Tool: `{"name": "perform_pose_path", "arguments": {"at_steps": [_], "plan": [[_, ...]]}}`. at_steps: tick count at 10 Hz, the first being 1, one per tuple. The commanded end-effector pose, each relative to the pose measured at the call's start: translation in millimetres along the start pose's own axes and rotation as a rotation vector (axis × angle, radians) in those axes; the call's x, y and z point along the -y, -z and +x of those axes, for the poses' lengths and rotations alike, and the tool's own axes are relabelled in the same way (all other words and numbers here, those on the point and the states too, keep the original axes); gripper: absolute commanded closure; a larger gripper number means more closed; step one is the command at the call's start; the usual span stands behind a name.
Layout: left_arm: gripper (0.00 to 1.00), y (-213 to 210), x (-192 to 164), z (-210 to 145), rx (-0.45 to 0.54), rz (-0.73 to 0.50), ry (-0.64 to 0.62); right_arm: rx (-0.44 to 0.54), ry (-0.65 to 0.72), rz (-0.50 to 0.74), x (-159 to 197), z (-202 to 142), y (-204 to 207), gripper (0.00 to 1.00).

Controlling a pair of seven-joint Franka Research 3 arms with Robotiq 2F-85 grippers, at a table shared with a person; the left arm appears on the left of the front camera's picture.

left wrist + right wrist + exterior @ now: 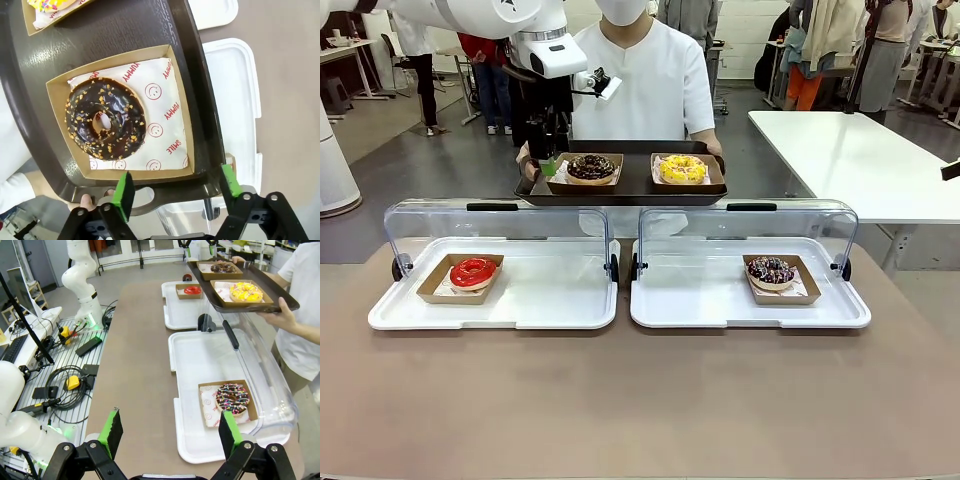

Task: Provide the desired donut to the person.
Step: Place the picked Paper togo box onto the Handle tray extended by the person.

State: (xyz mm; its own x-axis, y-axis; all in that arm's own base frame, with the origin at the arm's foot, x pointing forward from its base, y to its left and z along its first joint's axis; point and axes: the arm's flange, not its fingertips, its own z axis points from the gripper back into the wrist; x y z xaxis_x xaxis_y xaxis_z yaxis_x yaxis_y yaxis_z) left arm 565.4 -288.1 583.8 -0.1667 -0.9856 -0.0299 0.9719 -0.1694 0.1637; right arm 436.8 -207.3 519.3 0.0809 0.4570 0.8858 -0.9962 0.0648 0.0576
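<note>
Two green pads of the left gripper (175,187) stand apart, empty, just over the near rim of the dark tray (620,190) the person (645,70) holds w/ both hands. Between the pads, further in: choc donut w/ nut bits (105,125) in its cardboard box (122,112) on printed paper. Beside it on the same tray, yellow sprinkled donut (682,169) in own box. Below, on the table (640,400), two white trays w/ clear lids up: left tray (495,285) has red glazed donut (472,272); right tray (750,285) has choc sprinkle donut (770,271). Right gripper (170,432) also apart, empty, well back from the right tray near the table edge.
</note>
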Motion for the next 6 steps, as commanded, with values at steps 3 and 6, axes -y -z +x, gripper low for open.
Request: {"name": "perform_pose_path", "arguments": {"at_steps": [3,6], "plan": [[0.00,-5.1,1.5,-3.9,0.026,-0.020,0.015,0.002,0.000,0.001,0.3,-0.4,0.3,0.00],[0.00,-6.7,6.6,-6.6,0.008,-0.012,0.015,0.002,0.000,0.001,0.3,-0.4,0.3,0.00]]}}
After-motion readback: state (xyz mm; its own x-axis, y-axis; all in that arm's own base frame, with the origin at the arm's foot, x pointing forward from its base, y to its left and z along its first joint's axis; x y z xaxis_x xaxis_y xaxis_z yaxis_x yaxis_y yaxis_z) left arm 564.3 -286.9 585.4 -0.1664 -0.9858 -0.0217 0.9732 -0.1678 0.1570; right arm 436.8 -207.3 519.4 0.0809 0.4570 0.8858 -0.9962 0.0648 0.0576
